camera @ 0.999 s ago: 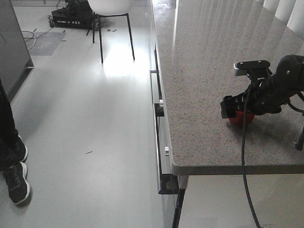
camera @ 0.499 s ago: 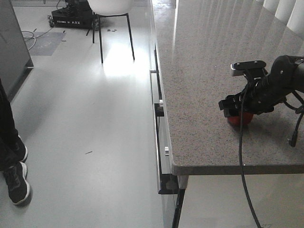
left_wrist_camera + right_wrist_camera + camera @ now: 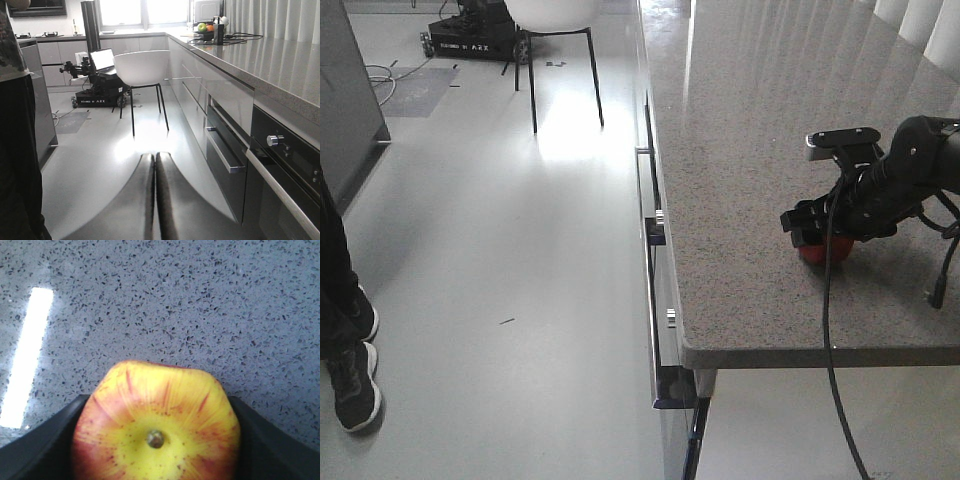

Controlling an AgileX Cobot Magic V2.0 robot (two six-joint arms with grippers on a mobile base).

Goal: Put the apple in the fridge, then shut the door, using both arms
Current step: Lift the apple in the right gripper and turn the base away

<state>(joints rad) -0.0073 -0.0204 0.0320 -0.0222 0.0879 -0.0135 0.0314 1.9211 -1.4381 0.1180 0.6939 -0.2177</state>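
Red-and-yellow, the apple (image 3: 156,430) sits stem-up on the speckled grey stone surface (image 3: 200,300), pinched between the right fingers (image 3: 40,450) — black, one touching each flank. The left fingers (image 3: 146,200) are pressed together, off the surface and above pale floor (image 3: 100,150) — a white chair (image 3: 142,67) stands well ahead of them.
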